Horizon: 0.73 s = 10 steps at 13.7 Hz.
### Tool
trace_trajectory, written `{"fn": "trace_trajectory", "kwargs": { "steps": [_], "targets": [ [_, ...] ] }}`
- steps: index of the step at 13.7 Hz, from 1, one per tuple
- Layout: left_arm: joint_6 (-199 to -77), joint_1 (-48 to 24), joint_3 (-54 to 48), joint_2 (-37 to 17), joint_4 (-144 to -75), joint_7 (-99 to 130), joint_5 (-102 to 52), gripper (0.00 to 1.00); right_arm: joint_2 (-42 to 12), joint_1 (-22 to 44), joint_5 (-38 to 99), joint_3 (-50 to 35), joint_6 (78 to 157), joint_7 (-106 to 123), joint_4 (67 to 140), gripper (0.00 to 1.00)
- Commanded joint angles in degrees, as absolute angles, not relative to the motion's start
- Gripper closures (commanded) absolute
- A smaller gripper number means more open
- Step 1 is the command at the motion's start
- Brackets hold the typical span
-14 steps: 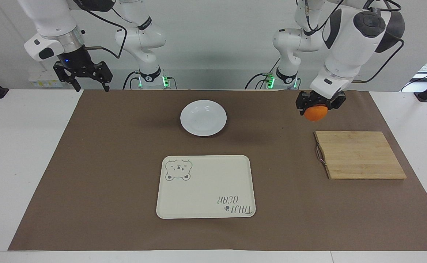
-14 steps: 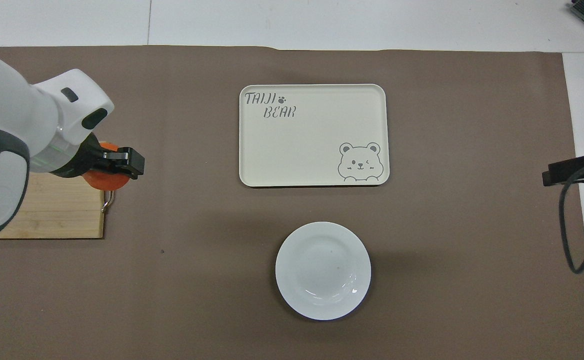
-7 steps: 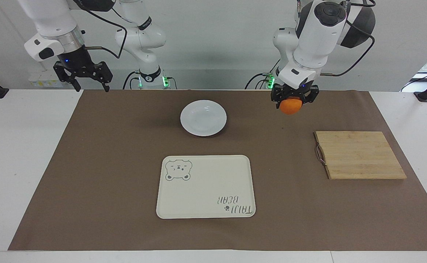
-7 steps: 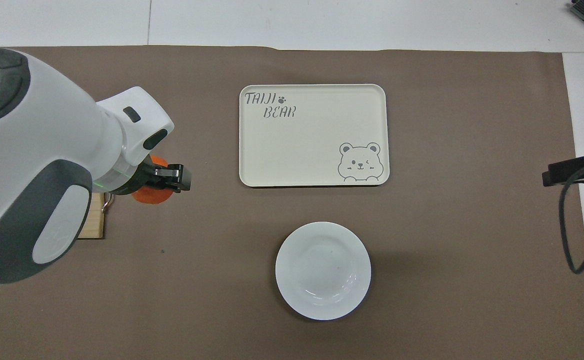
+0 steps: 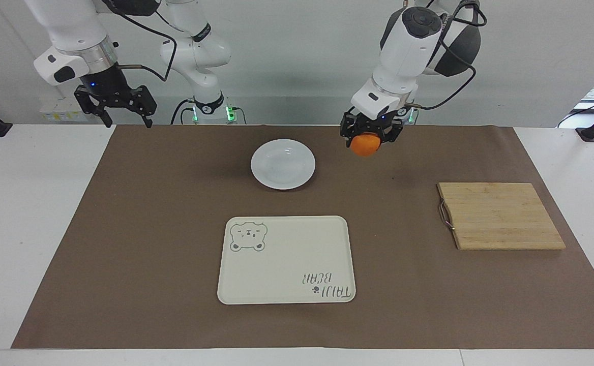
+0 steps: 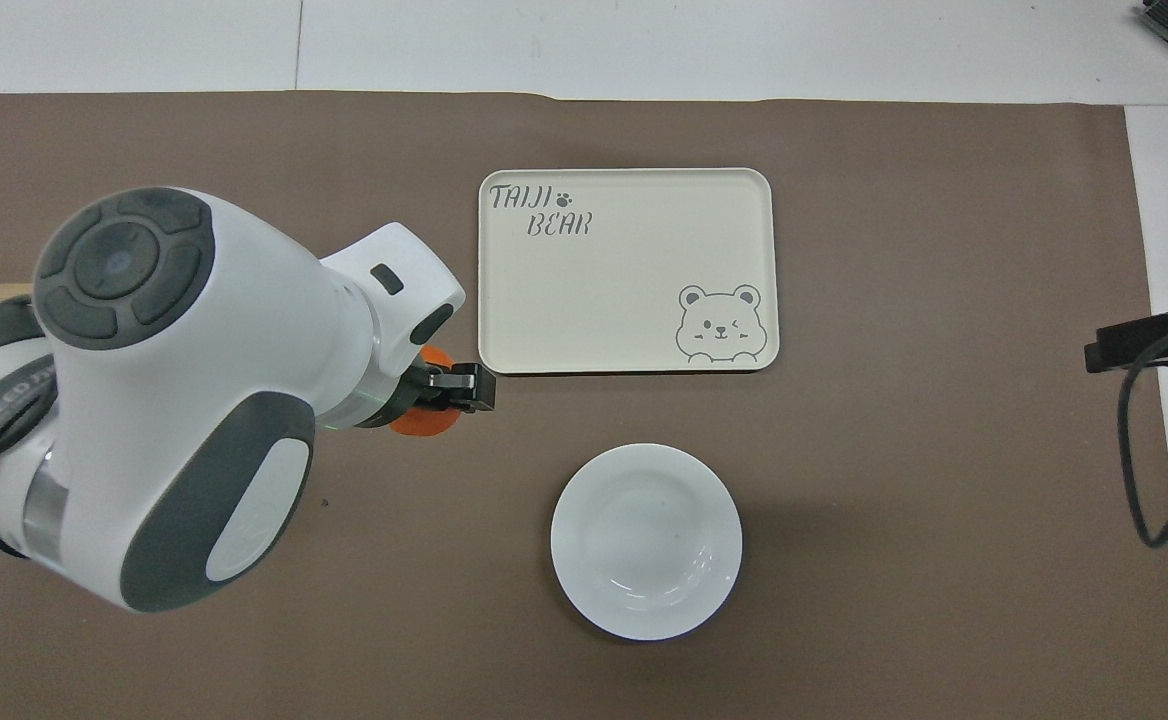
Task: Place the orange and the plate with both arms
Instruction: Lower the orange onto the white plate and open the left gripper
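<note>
My left gripper (image 5: 370, 141) is shut on the orange (image 5: 365, 144) and holds it in the air over the brown mat, between the cutting board and the plate. From above, only a sliver of the orange (image 6: 420, 424) shows under the left gripper (image 6: 441, 392). The white plate (image 5: 283, 163) lies empty on the mat near the robots, also seen in the overhead view (image 6: 646, 541). My right gripper (image 5: 128, 120) hangs open with nothing in it above the middle of the mat's side edge at the right arm's end, and waits there.
A cream bear-print tray (image 5: 286, 259) lies empty, farther from the robots than the plate. A wooden cutting board (image 5: 500, 216) lies toward the left arm's end. From above, the left arm's bulk hides most of the board.
The left arm has carried the orange from above the cutting board's near edge sideways toward the plate. The right arm has stayed still.
</note>
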<state>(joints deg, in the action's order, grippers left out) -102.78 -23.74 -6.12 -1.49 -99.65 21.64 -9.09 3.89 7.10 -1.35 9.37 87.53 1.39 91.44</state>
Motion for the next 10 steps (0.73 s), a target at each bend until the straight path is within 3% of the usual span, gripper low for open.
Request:
{"fn": "trace_trajectory", "kwargs": {
  "steps": [1,5,10],
  "targets": [
    [-110.0,-26.8,-5.4,0.0,-106.8,24.8,-12.6,1.00,5.1,6.6,-0.9,9.2,87.2,1.6,92.6,0.00],
    [-116.7,-30.2,-5.4,-2.8,-110.4,24.4,-15.0,1.00,5.2,6.6,-0.9,9.2,87.2,1.6,92.7,0.00],
    [-128.6,-39.6,-5.1,-5.3,-117.8,28.5,-14.9,1.00,5.3,6.6,-0.9,9.2,87.2,1.6,92.8,0.00]
  ]
}}
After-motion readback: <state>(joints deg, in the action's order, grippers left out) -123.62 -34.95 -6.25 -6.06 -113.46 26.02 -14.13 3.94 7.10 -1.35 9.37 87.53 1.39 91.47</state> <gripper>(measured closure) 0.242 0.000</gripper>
